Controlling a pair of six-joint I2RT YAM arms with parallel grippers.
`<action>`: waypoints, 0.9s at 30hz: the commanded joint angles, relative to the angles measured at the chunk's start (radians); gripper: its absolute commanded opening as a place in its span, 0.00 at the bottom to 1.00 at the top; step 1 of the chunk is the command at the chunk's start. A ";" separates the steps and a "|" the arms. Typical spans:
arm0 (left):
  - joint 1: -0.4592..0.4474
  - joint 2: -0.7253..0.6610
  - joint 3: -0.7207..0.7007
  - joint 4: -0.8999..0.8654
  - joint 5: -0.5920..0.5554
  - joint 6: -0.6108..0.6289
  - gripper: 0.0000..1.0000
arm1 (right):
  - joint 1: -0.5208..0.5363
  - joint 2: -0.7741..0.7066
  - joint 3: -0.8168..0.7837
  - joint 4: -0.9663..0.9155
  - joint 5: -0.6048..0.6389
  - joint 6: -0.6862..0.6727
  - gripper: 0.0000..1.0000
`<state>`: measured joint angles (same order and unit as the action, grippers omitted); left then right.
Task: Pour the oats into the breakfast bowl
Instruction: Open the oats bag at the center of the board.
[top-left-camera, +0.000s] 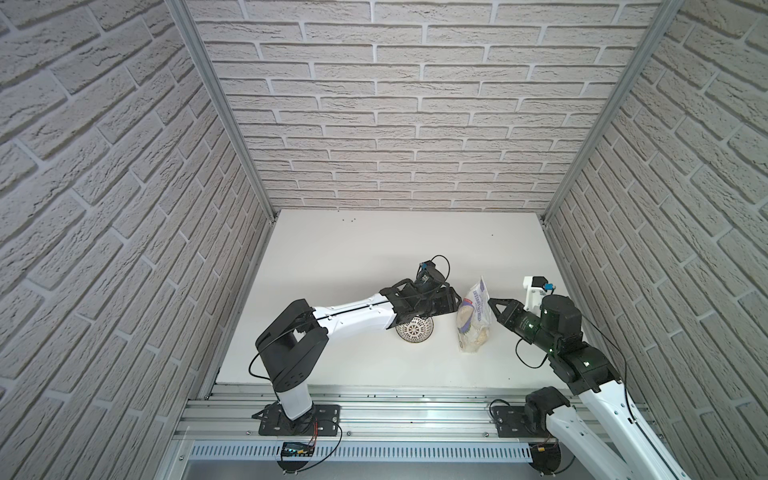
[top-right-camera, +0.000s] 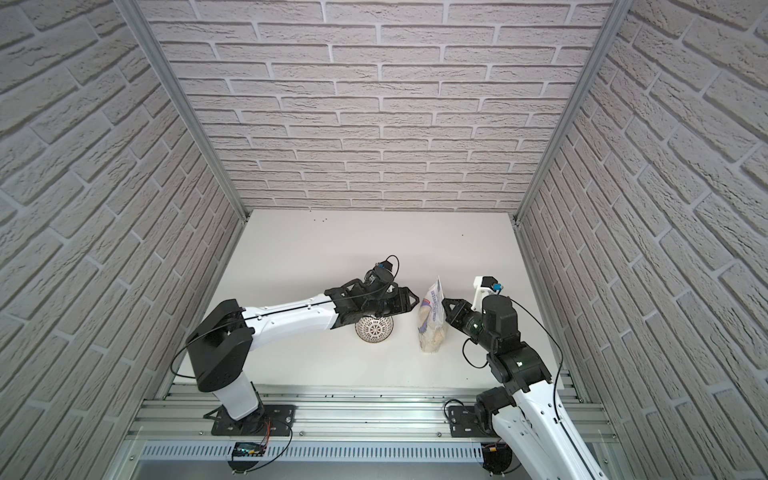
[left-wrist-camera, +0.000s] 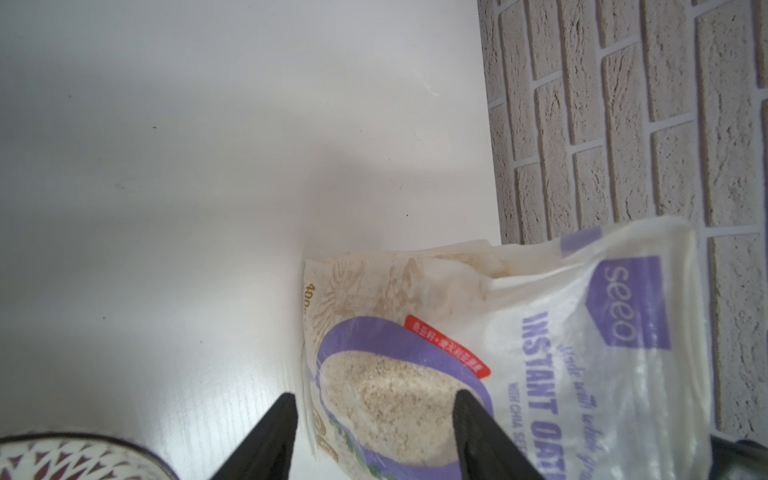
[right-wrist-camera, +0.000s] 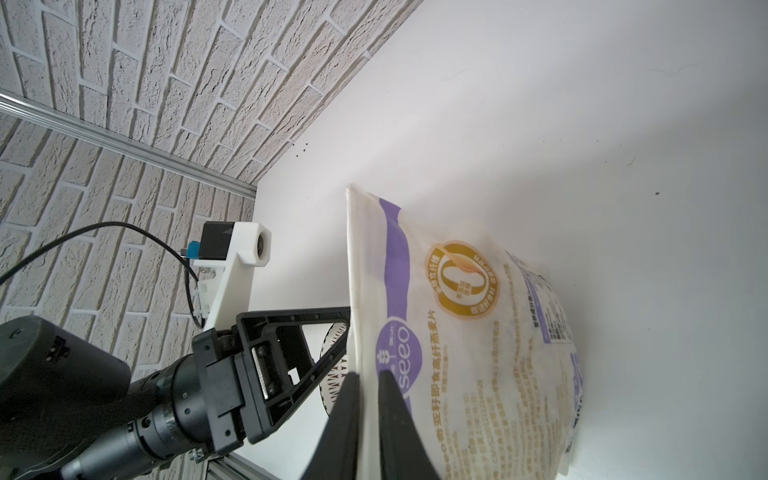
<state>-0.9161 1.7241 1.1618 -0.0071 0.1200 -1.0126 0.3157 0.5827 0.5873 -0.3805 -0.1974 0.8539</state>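
Your right fingers (right-wrist-camera: 345, 428) were closed on the upper edge of the oats (top-left-camera: 473, 316) bag, which stood upright on the counter (top-left-camera: 332, 257) near the breakfast bowl (top-left-camera: 415, 331). Your left fingers (left-wrist-camera: 270, 440) stood open above the bowl, tips at the bag's printed front.

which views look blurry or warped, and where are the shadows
Both top views: the wide lens splays the brick walls. Left wrist view: the bowl at the edge and the fingers look soft, and a broad soft shadow crosses the table. Right wrist view: bag print readable, near fingers blurred.
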 joint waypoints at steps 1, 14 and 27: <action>-0.005 -0.030 0.022 0.001 -0.011 0.008 0.62 | -0.004 0.000 -0.012 -0.005 0.003 -0.025 0.07; -0.006 -0.081 0.126 -0.003 -0.013 0.016 0.60 | -0.004 -0.007 -0.042 0.001 -0.030 -0.032 0.04; -0.056 0.008 0.275 -0.110 -0.016 0.045 0.54 | -0.006 0.008 -0.076 0.038 -0.062 -0.023 0.03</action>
<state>-0.9630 1.7042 1.4147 -0.0910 0.1059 -0.9852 0.3145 0.5789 0.5430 -0.3237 -0.2409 0.8383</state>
